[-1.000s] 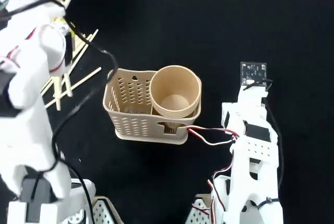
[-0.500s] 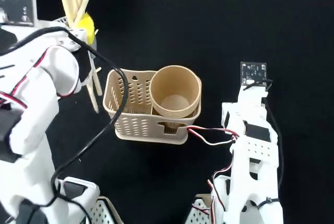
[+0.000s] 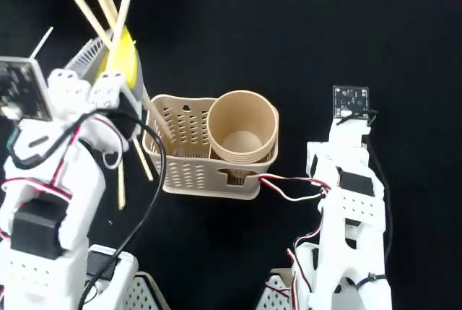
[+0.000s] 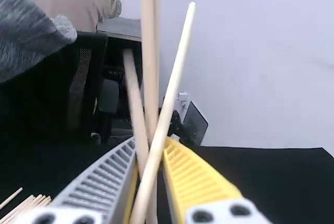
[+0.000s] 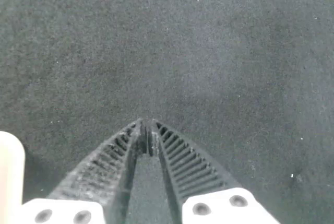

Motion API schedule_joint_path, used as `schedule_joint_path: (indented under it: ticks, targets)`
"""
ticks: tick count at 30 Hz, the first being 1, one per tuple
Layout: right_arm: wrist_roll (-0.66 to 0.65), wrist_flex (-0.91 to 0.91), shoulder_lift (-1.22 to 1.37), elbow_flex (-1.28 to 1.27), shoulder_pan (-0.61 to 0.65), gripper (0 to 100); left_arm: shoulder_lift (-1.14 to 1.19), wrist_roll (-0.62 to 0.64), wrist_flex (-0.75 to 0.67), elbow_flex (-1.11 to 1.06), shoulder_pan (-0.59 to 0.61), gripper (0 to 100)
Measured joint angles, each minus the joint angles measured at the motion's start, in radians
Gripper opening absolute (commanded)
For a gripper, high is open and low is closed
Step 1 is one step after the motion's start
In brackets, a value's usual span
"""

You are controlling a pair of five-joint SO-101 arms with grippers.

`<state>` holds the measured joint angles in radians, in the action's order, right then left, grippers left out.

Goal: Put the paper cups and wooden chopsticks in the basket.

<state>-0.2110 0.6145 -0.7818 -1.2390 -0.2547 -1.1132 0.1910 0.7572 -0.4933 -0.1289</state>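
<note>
My left gripper (image 3: 115, 61), with one grey and one yellow finger, is shut on a bundle of wooden chopsticks (image 3: 108, 6) left of the basket (image 3: 180, 173). The sticks slant, upper ends fanning toward the table's far edge. Some lower ends (image 3: 155, 126) reach the basket's left rim; another hangs outside it (image 3: 120, 183). In the left wrist view the chopsticks (image 4: 148, 78) cross between the fingers of the left gripper (image 4: 151, 172). Stacked paper cups (image 3: 242, 136) stand in the basket's right compartment. The right gripper (image 5: 146, 130) is shut and empty over the black table.
The right arm (image 3: 350, 201) rests right of the basket, its red and white cable (image 3: 289, 188) running toward the basket's corner. A pale cream edge (image 5: 10, 174) shows beside the right gripper. Black tabletop (image 3: 289, 42) lies open behind the basket.
The left arm has kept the chopstick bundle in the air and moved it slightly. The sticks still slant near the basket's left side. The right arm stayed still.
</note>
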Motion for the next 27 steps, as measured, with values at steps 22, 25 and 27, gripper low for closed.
schedule_joint_path:
  ticks: [22, 25, 27]
  targets:
    - [0.000, 0.000, 0.000, 0.000, 0.000, 2.5, -0.089, 0.121, -0.141, -0.339, -0.078, 3]
    - [0.000, 0.000, 0.000, 0.000, 0.000, 2.5, -0.087, 0.118, -0.158, -0.387, -0.080, 5]
    - [0.000, 0.000, 0.000, 0.000, 0.000, 2.5, -0.087, 0.115, -0.153, -0.390, -0.094, 11]
